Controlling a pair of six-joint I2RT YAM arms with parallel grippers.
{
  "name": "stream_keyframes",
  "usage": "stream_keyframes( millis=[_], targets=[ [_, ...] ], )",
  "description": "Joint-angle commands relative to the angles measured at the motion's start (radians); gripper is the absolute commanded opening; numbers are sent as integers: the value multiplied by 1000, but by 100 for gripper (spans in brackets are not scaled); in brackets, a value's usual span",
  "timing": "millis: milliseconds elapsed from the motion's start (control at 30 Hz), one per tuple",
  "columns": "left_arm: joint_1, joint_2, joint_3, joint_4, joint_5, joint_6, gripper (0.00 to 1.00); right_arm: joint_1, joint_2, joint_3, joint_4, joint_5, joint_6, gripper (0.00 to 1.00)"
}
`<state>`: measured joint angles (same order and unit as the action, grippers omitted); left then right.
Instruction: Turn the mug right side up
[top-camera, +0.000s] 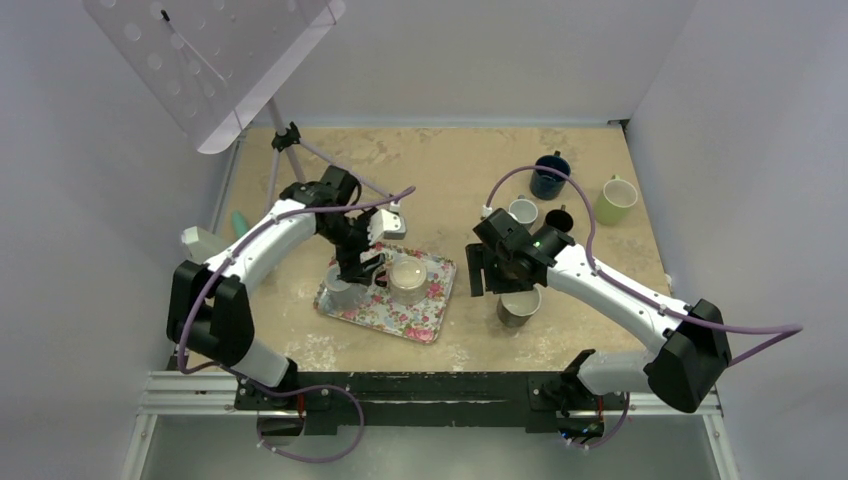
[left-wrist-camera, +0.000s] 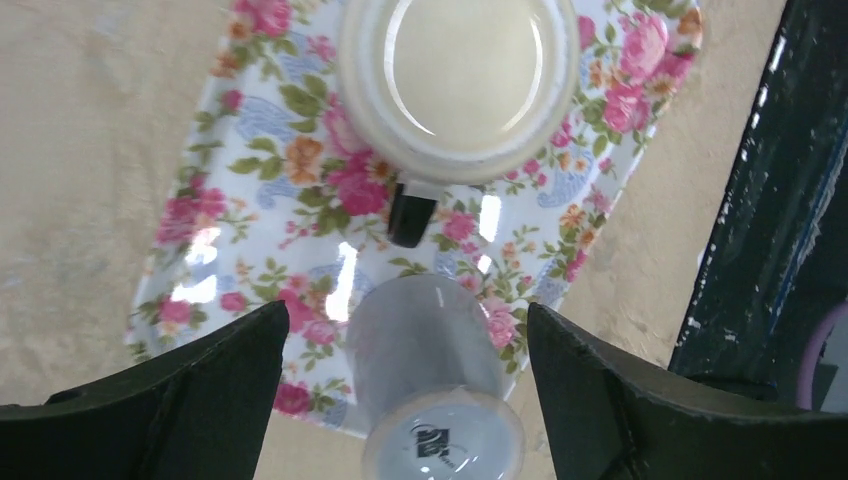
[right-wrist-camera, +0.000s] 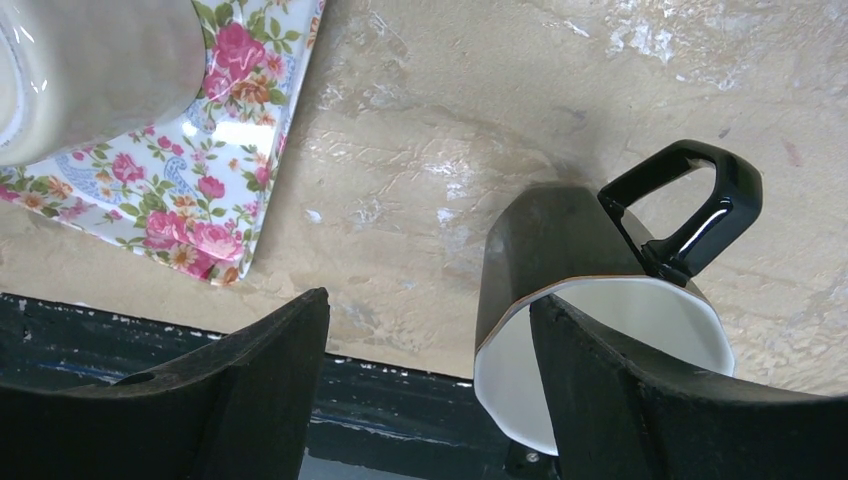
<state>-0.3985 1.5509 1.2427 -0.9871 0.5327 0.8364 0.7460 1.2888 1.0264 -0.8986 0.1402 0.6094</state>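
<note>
- While the right gripper hangs toward the near side with its fingers spread wide, we see a dark mug just beside its right finger. It stands mouth up on the table, so it needs no turning.
- Next out, the floral tray carries two pieces, both base up.
- The left gripper hovers over the tray's left part, fingers apart and holding nothing, with a grey cup standing below the gap.
- We take the cream mug as the one to turn. It sits on the right part of the tray, mouth down and long axis upright, just beyond the grey cup and ahead of the left fingertips.
- Its dark handle appears to point back toward the grey cup, though glare on the tray leaves us unsure.
- We judge the left arm plainly the nearer; the right gripper is off the tray, apart from it.
- Reaching the mug likely means shifting past the grey cup without knocking it.
- Farthest off, a blue mug and a green mug stand at the far right.
</note>
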Motion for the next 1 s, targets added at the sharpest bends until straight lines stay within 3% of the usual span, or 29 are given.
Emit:
stream_keyframes(
  millis=[0, 67, 167, 433, 633, 667, 700, 733, 833, 967],
  targets=[
    [-5, -14, -125, 98, 90, 113, 86, 6, 2, 50, 43, 21, -17, 76],
    [-8, -14, -160, 193, 87, 62, 77, 6, 10, 64, 39, 25, -28, 76],
    [-22, -10, -200, 307, 69, 24, 74, 5, 13, 74, 32, 33, -35, 76],
    [-79, 52, -217, 373, 29, -48, 60, 6, -1, 66, 25, 38, -26, 76],
    [-86, 79, -211, 336, 30, -30, 33, 5, -16, 52, 6, 38, -18, 76],
    [-86, 82, -209, 332, 31, -34, 22, 5, -21, 49, 3, 38, -16, 76],
    [-86, 84, -207, 324, 32, -39, 6, 5, -25, 46, 0, 39, -13, 76],
    [-86, 84, -204, 322, 35, -47, 0, 5, -28, 46, -4, 39, -13, 76],
    [-86, 79, -190, 296, 43, -73, 0, 6, -31, 63, -17, 48, -16, 76],
    [-74, 81, -90, 226, 37, -224, 0, 5, -63, 109, 12, -19, -46, 77]
  ],
)
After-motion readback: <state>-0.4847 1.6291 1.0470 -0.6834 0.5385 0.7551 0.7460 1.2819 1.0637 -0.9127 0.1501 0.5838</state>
